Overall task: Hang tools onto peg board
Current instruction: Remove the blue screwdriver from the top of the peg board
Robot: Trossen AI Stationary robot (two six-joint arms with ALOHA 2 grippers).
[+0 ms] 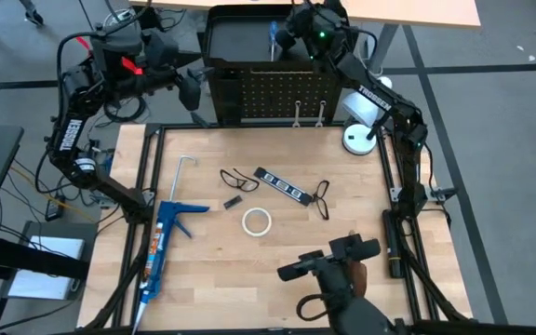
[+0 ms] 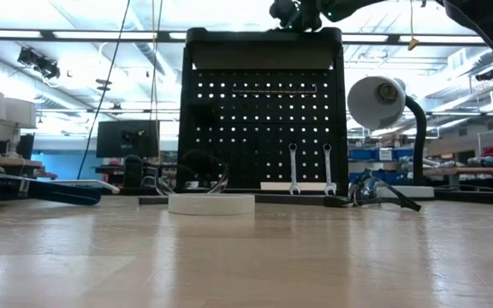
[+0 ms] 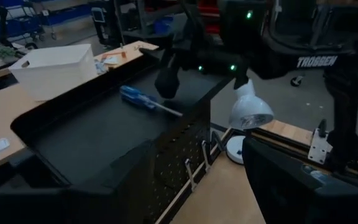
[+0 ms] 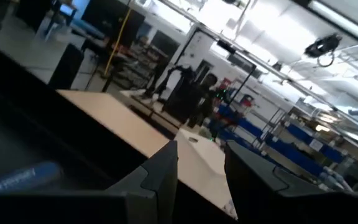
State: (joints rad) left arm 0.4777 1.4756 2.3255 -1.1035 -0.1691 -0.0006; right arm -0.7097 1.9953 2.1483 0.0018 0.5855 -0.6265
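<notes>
The peg board stands upright at the table's far edge, with two silver wrenches hanging on its front. A blue-handled screwdriver lies flat on the black tray on top of the board. My right gripper hovers over the tray, to the right of the screwdriver. It is open, and in its own view the gap holds nothing while the blue handle lies off to one side. My left gripper waits open in the air by the board's left end.
On the table lie a white tape ring, a black strip with white marks, two pairs of black-framed glasses and a blue caulking gun. A white desk lamp stands right of the board.
</notes>
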